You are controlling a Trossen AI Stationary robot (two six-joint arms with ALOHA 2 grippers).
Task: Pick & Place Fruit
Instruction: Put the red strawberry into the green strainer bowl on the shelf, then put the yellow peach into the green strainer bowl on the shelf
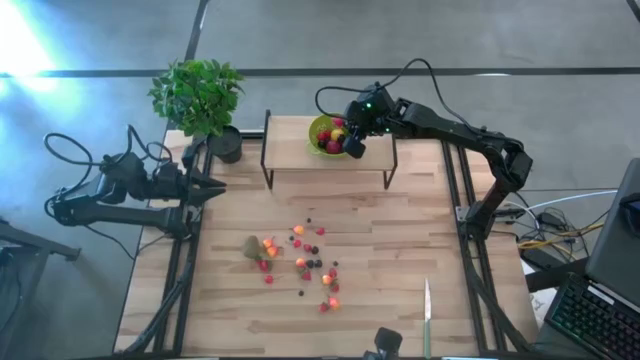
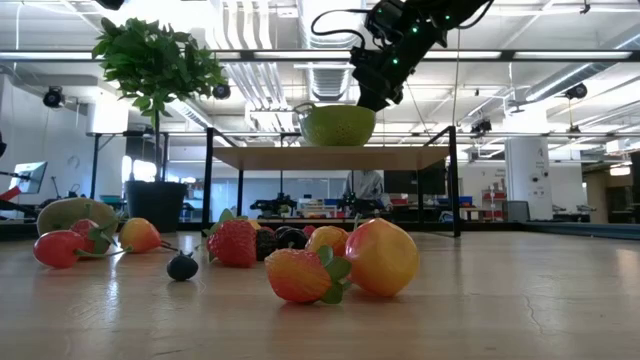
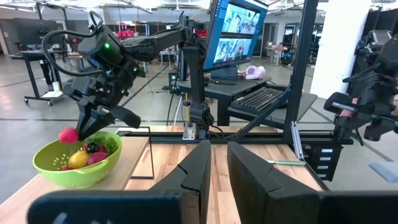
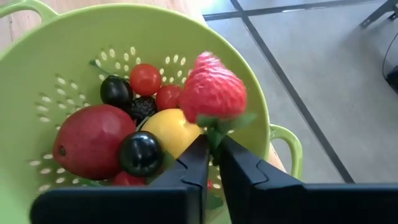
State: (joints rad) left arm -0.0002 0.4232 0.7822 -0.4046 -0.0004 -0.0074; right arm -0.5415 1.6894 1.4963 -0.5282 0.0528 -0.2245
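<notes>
My right gripper [image 4: 211,146] hangs over the lime-green bowl [image 4: 50,37], shut on a red strawberry [image 4: 211,90]. The bowl stands on a raised wooden shelf [image 1: 290,150] at the table's far side and holds a large red fruit [image 4: 87,140], a yellow one [image 4: 168,130] and dark berries [image 4: 140,152]. Several small fruits [image 1: 300,262] and a brown kiwi [image 1: 252,246] lie loose on the middle of the table. My left gripper [image 1: 205,187] waits slightly open at the table's left edge, pointing level. My right gripper pinches the strawberry's green leaf cap [image 4: 217,124] between its two fingertips. The fingers slant down from the table's right side. The berry sticks out past the fingertips, clear of the fruit in the bowl below it.
A potted plant [image 1: 197,95] stands at the far left corner beside the shelf. A slim knife [image 1: 427,315] lies near the table's front right. The shelf's black legs [image 1: 266,150] stand on the table's far part.
</notes>
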